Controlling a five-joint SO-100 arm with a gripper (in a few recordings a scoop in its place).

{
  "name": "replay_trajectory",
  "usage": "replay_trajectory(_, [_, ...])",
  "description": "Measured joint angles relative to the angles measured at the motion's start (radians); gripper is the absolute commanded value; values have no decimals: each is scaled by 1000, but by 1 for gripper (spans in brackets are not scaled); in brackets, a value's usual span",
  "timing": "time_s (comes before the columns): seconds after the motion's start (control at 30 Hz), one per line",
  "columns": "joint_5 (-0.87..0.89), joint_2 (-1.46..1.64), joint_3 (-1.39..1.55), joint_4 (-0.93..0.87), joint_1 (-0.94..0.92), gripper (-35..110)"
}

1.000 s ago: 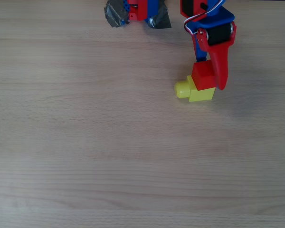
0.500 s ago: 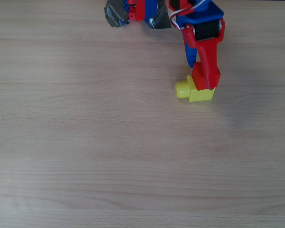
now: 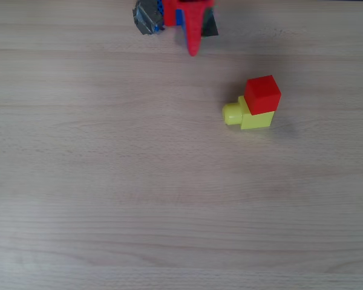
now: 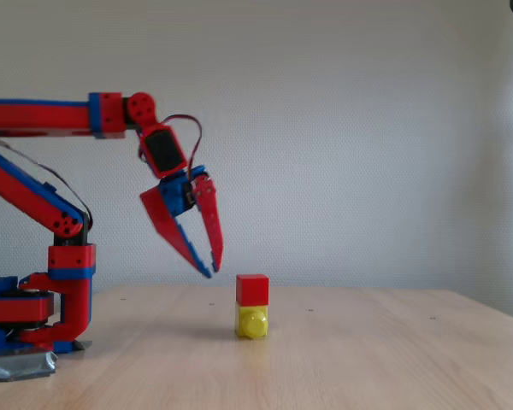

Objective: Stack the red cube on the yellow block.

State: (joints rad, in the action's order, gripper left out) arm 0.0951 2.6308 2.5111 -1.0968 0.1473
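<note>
Fixed view: gripper [image 4: 212, 266] now clear of red cube [image 4: 252, 289], hanging raised w/ fingers nearly together, empty, cube sitting on yellow block [image 4: 252, 322].

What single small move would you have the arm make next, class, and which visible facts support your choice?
Probably just retreat toward its base and stop. The red cube already sits on the yellow block, and the gripper hangs empty above the table, apart from the stack. The cube's seating looks slightly offset in the overhead view, yet it appears stable.
</note>
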Motion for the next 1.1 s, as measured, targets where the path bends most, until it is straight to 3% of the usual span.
replay_trajectory(0.4, [-187,558,420,-29,-143,0])
replay_trajectory(1.1, [-126,658,500,-86,-141,0])
